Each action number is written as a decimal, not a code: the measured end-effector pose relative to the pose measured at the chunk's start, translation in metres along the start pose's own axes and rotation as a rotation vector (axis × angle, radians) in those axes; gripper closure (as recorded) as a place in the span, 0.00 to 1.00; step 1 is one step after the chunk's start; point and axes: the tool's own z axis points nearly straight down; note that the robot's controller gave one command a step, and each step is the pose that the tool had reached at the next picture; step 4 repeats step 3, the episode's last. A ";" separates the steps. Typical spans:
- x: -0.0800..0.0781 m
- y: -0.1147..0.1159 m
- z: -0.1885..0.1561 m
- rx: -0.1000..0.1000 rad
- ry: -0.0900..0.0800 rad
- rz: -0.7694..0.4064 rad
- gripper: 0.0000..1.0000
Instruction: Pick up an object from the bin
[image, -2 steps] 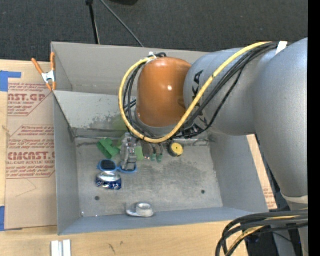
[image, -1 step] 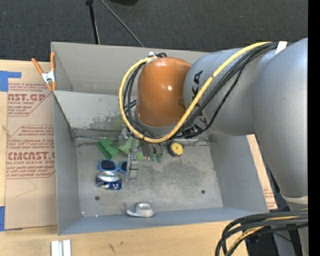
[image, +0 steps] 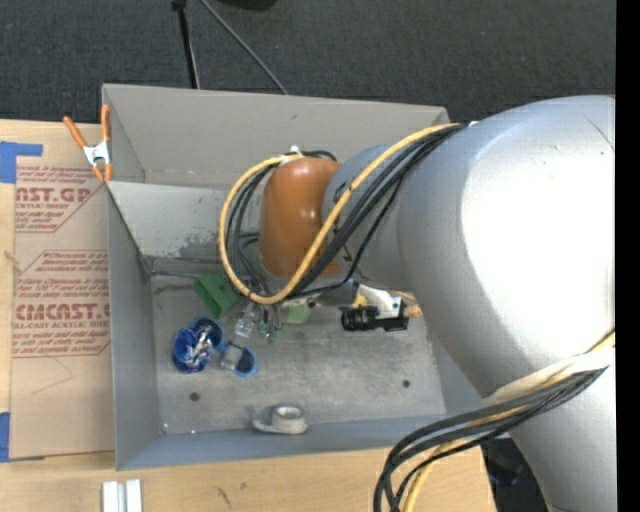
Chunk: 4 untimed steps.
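The end effector (image: 250, 322) hangs low in the left half of the grey bin (image: 132, 330), under the orange cover (image: 295, 215) on the wrist; that cover and the looped black and yellow cables (image: 232, 215) hide most of it, so I cannot tell whether it is open or closed, nor whether it has hold of anything. Its tip shows as a small metallic piece among three things: a green block (image: 213, 293) just to its upper left, close to the foot of the back wall; a small blue and clear thing (image: 240, 361) just below it, touching or just apart, I cannot tell which; a crumpled blue and silver thing (image: 195, 346) further left, just beside the small one. If any of them bears writing, it is too small to read.

A strip of bare floor lies between the crumpled thing and the left wall; the widest bare floor is at the front right; a pale grey ring-like thing (image: 280, 419) lies alone against the front wall.

A small green piece (image: 296, 312) peeps out at the cover's lower edge, partly hidden; to its right lies a black and yellow thing (image: 375, 318) with a white piece (image: 378, 297) against it, their shapes hard to make out; the arm (image: 510, 250) covers the bin's right wall and is cut off at the frame's edge.
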 end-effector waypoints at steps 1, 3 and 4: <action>0.052 0.037 0.005 -0.002 0.000 -0.030 0.00; 0.067 0.014 -0.157 -0.007 -0.011 -0.179 1.00; 0.067 0.014 -0.157 -0.007 -0.011 -0.179 1.00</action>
